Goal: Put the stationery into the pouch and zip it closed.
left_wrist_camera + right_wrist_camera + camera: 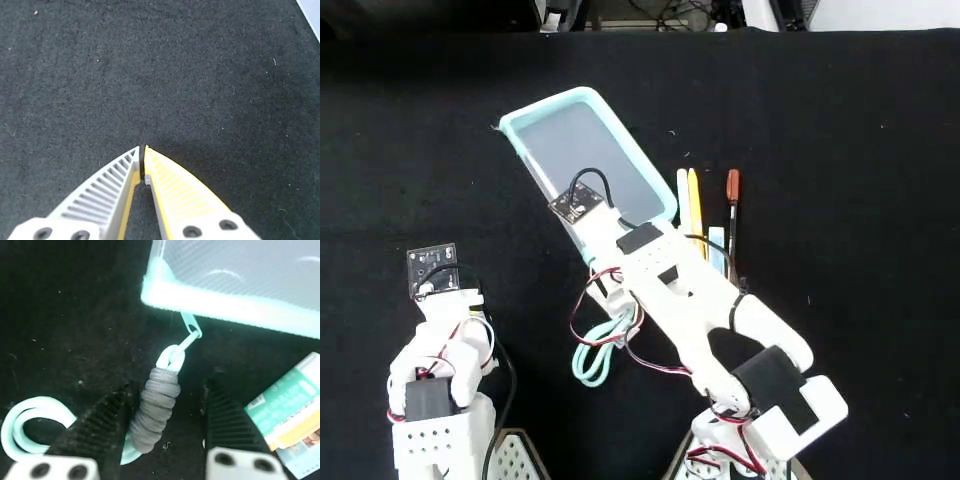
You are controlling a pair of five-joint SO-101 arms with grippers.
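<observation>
From above, the teal pouch [582, 150] lies slanted on the black worktop [840, 120], with pens [696, 205] just beside it. At the left wrist, the left claw [142, 149] is pressed together and empty. At the right wrist, the right claw [170, 385] gapes either side of the pouch's grey-wrapped zip cord [156, 407].

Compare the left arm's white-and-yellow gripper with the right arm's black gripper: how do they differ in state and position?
The left gripper is shut, tips meeting; the right gripper is open, fingers apart. The left gripper hangs over black cloth; the right gripper straddles the grey wrapped zip pull of the turquoise pouch. Left fingers are white and yellow; right fingers are black. Both have ribbed fingers.
</observation>
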